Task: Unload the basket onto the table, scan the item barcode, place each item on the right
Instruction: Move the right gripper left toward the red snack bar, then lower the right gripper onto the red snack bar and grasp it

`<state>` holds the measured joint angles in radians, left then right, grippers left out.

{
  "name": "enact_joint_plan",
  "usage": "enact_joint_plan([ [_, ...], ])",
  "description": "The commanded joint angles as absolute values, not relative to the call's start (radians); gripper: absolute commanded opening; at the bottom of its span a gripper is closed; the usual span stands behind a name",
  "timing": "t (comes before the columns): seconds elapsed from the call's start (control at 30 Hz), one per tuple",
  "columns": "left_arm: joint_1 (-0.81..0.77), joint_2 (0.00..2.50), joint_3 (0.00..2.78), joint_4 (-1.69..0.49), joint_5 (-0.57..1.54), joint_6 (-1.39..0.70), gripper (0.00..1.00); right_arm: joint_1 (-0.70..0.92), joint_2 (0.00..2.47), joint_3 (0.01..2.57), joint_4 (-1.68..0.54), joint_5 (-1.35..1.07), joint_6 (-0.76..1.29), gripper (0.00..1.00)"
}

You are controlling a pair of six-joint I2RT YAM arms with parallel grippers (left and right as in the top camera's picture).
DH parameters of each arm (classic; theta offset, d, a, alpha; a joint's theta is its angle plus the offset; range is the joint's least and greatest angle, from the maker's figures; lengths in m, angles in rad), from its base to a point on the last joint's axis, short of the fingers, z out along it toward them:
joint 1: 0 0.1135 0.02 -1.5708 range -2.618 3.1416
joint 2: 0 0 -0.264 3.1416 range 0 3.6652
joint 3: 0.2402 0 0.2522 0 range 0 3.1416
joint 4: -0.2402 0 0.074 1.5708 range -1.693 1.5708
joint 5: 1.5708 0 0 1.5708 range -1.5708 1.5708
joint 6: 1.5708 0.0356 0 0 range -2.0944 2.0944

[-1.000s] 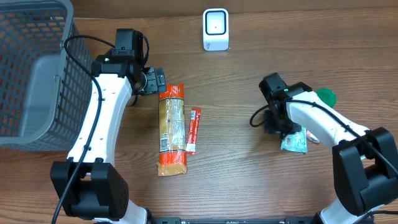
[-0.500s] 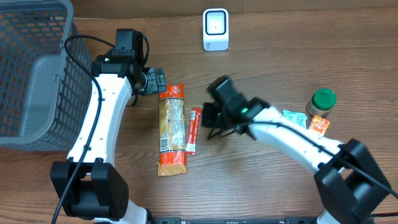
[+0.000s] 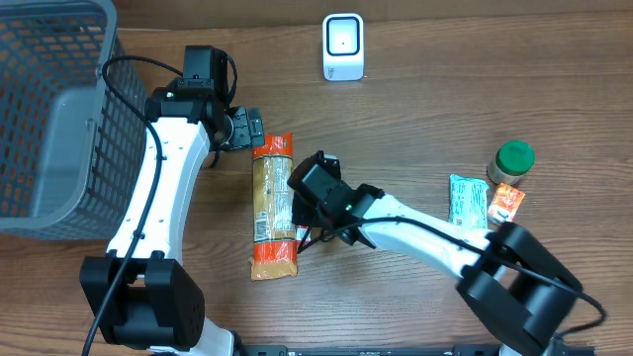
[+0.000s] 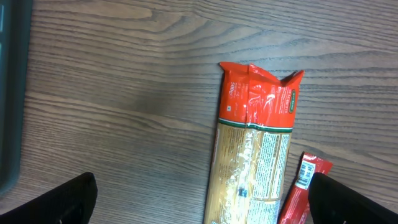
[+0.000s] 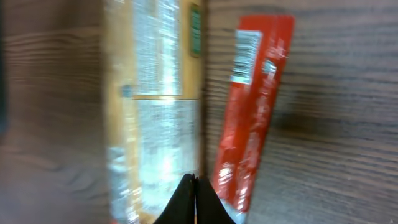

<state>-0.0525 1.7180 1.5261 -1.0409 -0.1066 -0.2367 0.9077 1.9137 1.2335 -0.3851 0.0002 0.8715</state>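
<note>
Pasta packet (image 3: 273, 210) and red sachet (image 5: 255, 106) lie parallel, long axes near-to-far. Right gripper (image 5: 193, 186) clenched, empty, over them; left gripper (image 4: 202, 200) spread wide.

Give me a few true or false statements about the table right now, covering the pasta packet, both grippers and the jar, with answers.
The right gripper is shut. True.
The pasta packet lies inside the basket. False: it lies on the table, outside the basket, beside the red stick packet.
The left gripper is open. True.
The green-lidded jar stands next to the scanner. False: it stands far right, by the orange packet, well away from the scanner.
</note>
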Motion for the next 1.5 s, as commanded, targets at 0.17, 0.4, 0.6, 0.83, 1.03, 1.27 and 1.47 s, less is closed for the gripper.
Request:
enact_joint_plan([
  [0.17, -0.053, 1.706, 1.541, -1.041, -0.114, -0.232, 1.0, 0.91, 1.995, 1.25, -0.353, -0.027, 0.894, 0.04],
  [0.4, -0.053, 1.706, 1.541, -1.041, -0.114, -0.232, 1.0, 0.91, 2.0, 1.25, -0.342, -0.085, 0.894, 0.04],
  [0.6, -0.053, 1.706, 1.541, -1.041, -0.114, -0.232, 1.0, 0.911, 2.008, 1.245, -0.355, -0.091, 0.894, 0.04],
  [0.83, -0.053, 1.706, 1.541, -1.041, -0.114, -0.232, 1.0, 0.908, 2.007, 1.243, -0.408, -0.042, 0.89, 0.04],
  [1.03, -0.053, 1.706, 1.541, -1.041, -0.114, -0.232, 1.0, 0.885, 2.006, 1.243, -0.477, -0.047, 0.889, 0.04],
  [1.27, -0.053, 1.706, 1.541, -1.041, -0.114, -0.232, 1.0, 0.85, 1.938, 1.245, -0.542, -0.052, 0.726, 0.04],
  [1.47, -0.053, 1.706, 1.541, -1.041, -0.114, -0.232, 1.0, 0.831, 1.88, 1.245, -0.578, -0.047, 0.66, 0.1],
])
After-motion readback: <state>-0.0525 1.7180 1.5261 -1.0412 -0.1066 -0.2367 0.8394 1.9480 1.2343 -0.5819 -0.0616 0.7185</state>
